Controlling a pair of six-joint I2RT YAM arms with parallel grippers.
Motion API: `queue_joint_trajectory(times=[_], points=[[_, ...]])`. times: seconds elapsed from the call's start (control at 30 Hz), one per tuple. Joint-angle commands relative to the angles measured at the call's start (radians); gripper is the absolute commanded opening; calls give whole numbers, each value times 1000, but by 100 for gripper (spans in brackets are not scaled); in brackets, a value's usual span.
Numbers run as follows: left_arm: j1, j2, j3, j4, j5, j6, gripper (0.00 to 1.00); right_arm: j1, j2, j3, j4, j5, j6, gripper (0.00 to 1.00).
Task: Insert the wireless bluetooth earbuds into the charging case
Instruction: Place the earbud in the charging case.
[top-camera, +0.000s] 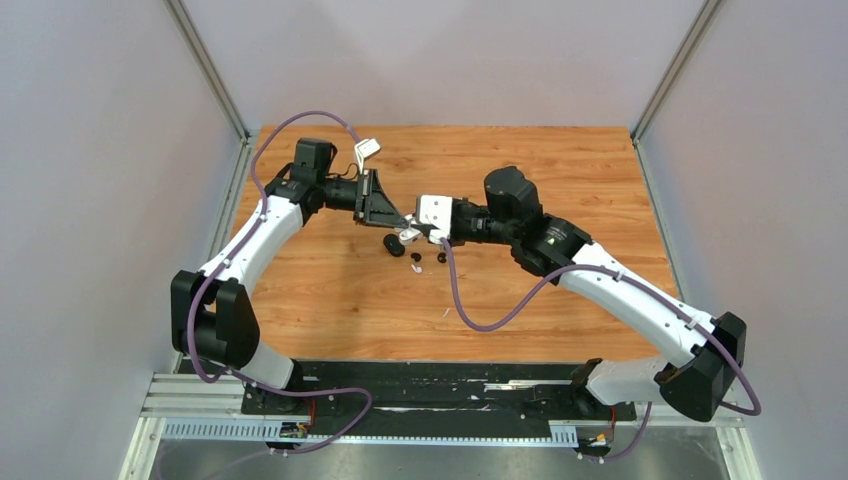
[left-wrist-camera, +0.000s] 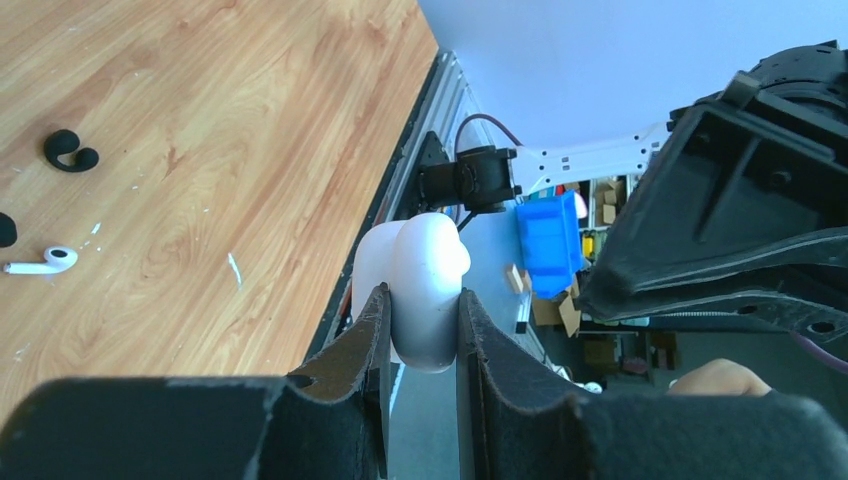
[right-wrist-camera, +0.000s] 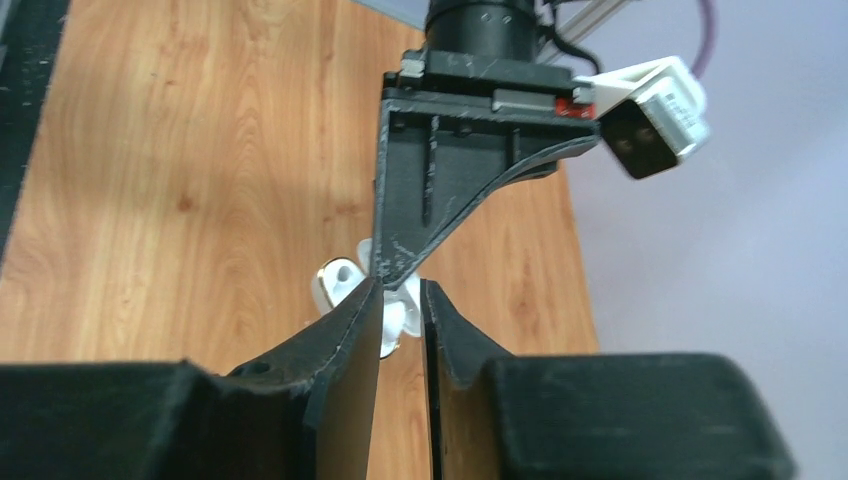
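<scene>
A white charging case (left-wrist-camera: 430, 255) is clamped between the left fingers (left-wrist-camera: 372, 330) and held clear of the tabletop (top-camera: 560, 180). From the left wrist only its rounded shell is seen, and what lies inside it cannot be told. From the right wrist, a white rim with an oval hollow is seen beside the left fingers; whether the hollow is filled cannot be told.

The right fingers (right-wrist-camera: 362, 325) stand narrowly apart around a small white earbud (right-wrist-camera: 395, 325), just beside the case at its 3 o'clock in the overhead view. Whether the earbud is actually pinched cannot be told.

At 6 o'clock of the case, a second white earbud (top-camera: 417, 271) and two black earbuds (top-camera: 415, 262) lie loose on the wood. A dark rounded object (top-camera: 393, 245) sits at their 10 o'clock; whether it is a case cannot be told.
</scene>
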Motion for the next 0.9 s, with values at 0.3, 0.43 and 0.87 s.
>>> queue_joint_trajectory(times=[0.3,0.43,0.87], points=[[0,-65,35,-76,37,128,0,-12,56,14,-113,-56,42,24],[-2,-75,37,-94,44,149,0,-13,71,19,-114,-47,41,27],[-2,-93,28,-137,48,196,0,-12,84,52,-114,-65,29,34]])
